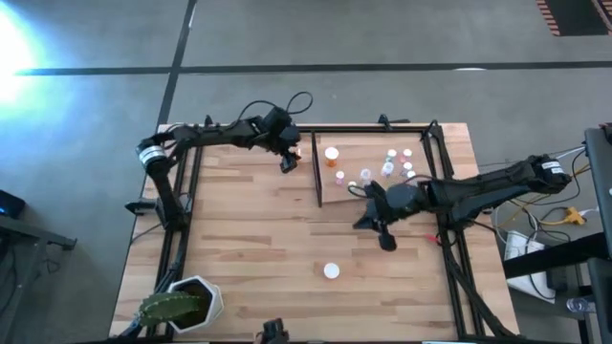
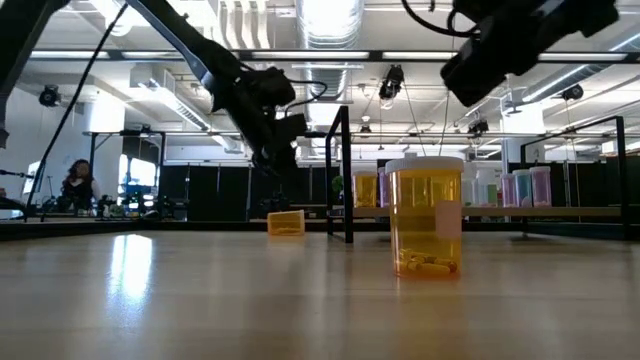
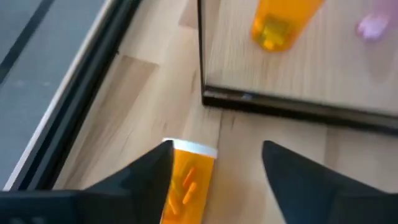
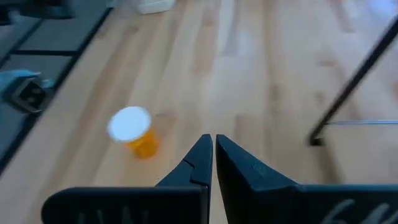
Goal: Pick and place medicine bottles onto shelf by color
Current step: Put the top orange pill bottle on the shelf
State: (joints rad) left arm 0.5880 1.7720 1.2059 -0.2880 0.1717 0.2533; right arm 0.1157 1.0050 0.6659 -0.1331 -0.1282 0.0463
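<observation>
An orange medicine bottle (image 3: 186, 183) with a white cap lies on its side on the table, just left of the shelf (image 1: 368, 161); the low view shows it as a small lying bottle (image 2: 286, 222). My left gripper (image 3: 217, 149) hovers open above it, one finger on each side. Several small bottles stand on the shelf, among them an orange one (image 1: 332, 155) and white and pink ones (image 1: 392, 155). Another orange bottle (image 1: 331, 271) stands upright on the table near the front. My right gripper (image 4: 213, 140) is shut and empty, in the air in front of the shelf (image 1: 385, 237).
A white pot with a cactus (image 1: 182, 304) stands at the table's near left corner. Black frame rods (image 1: 182, 205) run along the table's left and right sides. The shelf's black upright post (image 2: 347, 175) stands at its left end. Bare wood lies between the shelf and the near edge.
</observation>
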